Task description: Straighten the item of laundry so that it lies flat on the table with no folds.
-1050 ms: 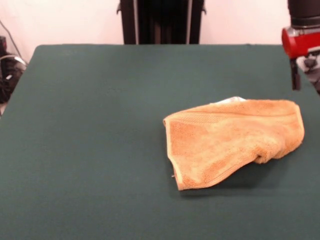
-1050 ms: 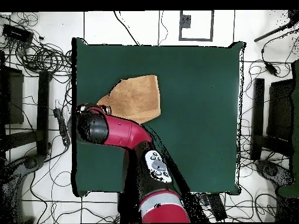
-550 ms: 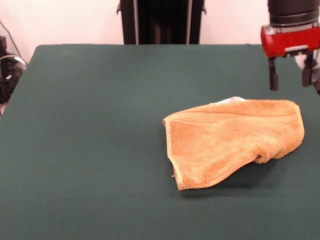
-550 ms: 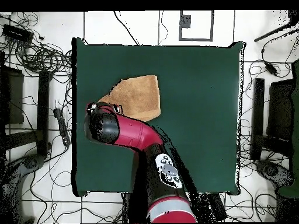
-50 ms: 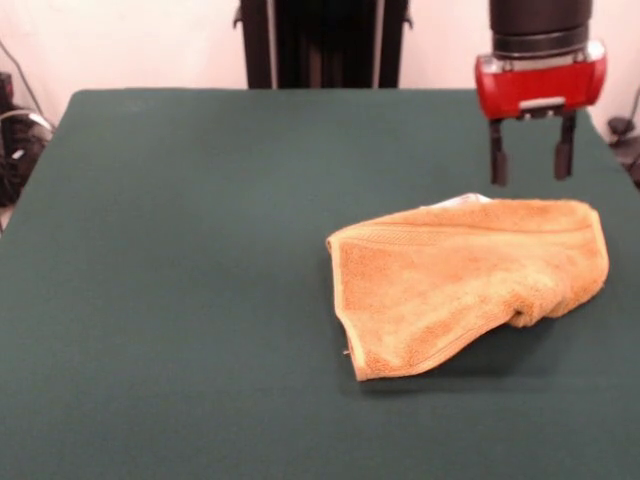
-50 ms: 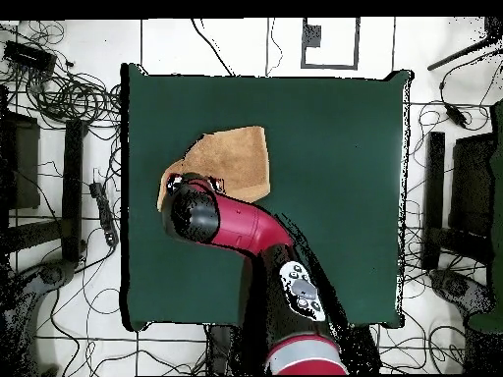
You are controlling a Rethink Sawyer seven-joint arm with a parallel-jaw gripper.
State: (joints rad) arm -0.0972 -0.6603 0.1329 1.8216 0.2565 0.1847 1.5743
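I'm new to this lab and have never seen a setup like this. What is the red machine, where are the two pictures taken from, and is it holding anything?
The red and black machine is a robot arm. One picture looks across the table; the other looks straight down on it. A golden-orange towel lies rumpled and folded over on the green surface. The arm's end effector hangs just above the towel's far edge with its fingers apart, holding nothing.
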